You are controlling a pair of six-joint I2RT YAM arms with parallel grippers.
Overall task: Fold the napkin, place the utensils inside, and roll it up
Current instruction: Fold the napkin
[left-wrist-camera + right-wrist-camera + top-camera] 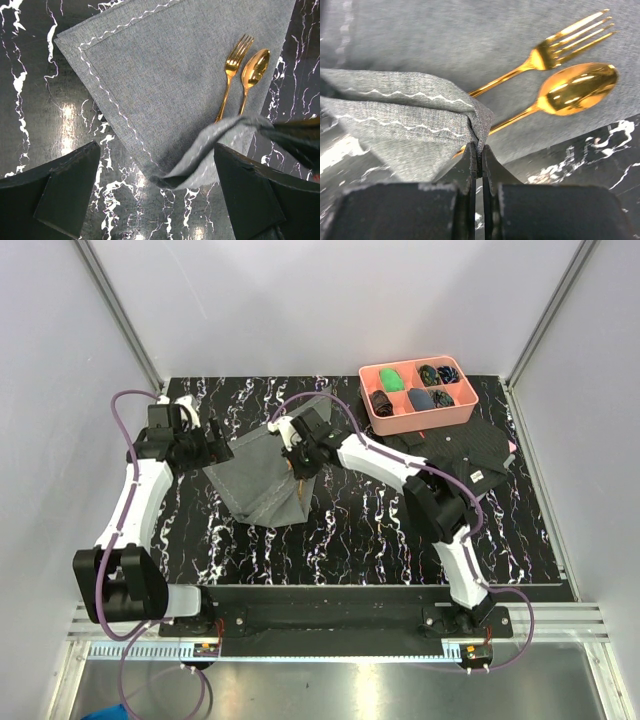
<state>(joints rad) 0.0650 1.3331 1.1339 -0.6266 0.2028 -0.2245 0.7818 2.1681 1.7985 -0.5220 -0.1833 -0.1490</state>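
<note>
A robot lab cell — plain white panels [330, 300], aluminium framing [118, 310], marbled black tabletop [340, 540].

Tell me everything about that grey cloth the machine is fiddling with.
The napkin is soft grey woven cloth with a pale wavy stitch line near its edges. It lies folded on the black marbled table, a gold fork and spoon resting on it side by side. The right gripper pinches one corner, lifted over the handles.

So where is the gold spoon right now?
In the left wrist view the gold spoon lies on the grey napkin, just right of the gold fork, its handle end under the corner the right gripper pinches.
</note>
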